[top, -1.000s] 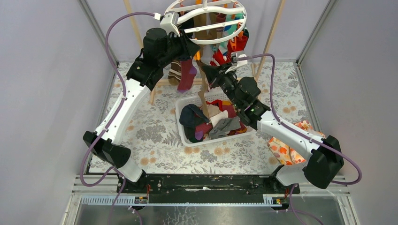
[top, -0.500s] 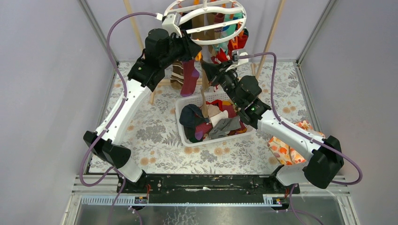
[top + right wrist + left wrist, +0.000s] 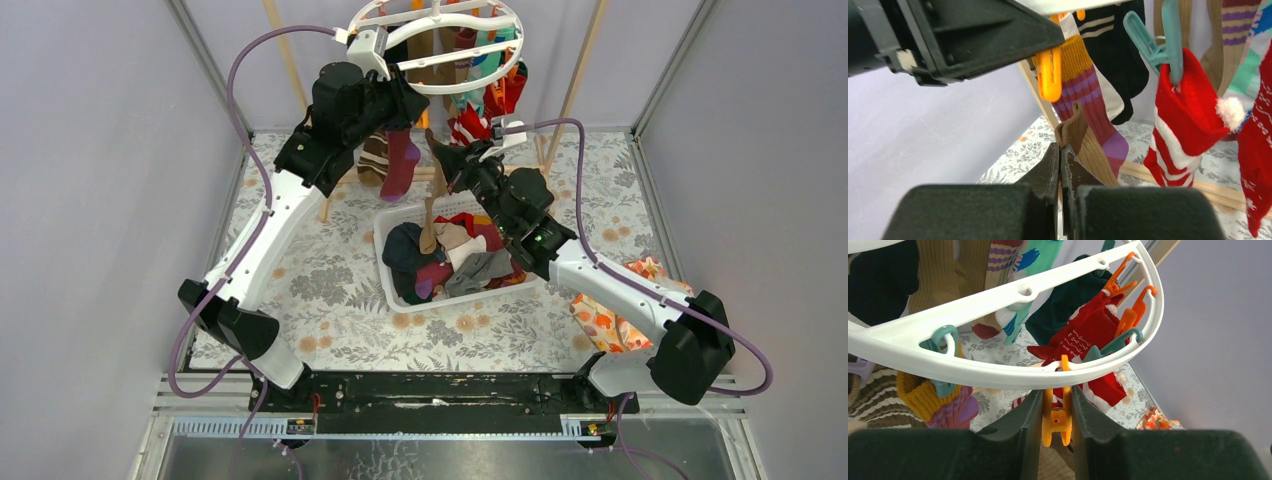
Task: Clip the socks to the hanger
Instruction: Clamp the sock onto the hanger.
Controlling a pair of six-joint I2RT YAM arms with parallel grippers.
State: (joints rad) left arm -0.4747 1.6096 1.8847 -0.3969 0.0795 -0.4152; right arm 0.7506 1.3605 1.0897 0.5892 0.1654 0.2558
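Observation:
The white ring hanger (image 3: 500, 60) hangs at the back, with several socks clipped to it. My left gripper (image 3: 415, 105) is shut on an orange clip (image 3: 1057, 415) under the ring's near rim (image 3: 998, 375), squeezing its handles. My right gripper (image 3: 437, 150) is shut on the cuff of a tan sock (image 3: 430, 215), which dangles over the basket. In the right wrist view the sock's cuff (image 3: 1078, 127) stands above my right gripper (image 3: 1060, 150), just below and right of the orange clip (image 3: 1050, 77). It does not touch the clip.
A white slotted basket (image 3: 381, 262) below holds several more socks (image 3: 450, 260). A magenta sock (image 3: 1088, 95) and a red-and-white striped sock (image 3: 1183, 115) hang close by. A wooden rack frame (image 3: 580, 70) stands behind. An orange patterned bag (image 3: 610, 320) lies at the right.
My right gripper has shifted slightly under the ring with the tan sock, whose tail swung a little left. My left gripper has kept its hold on the clip, and the ring has swayed slightly.

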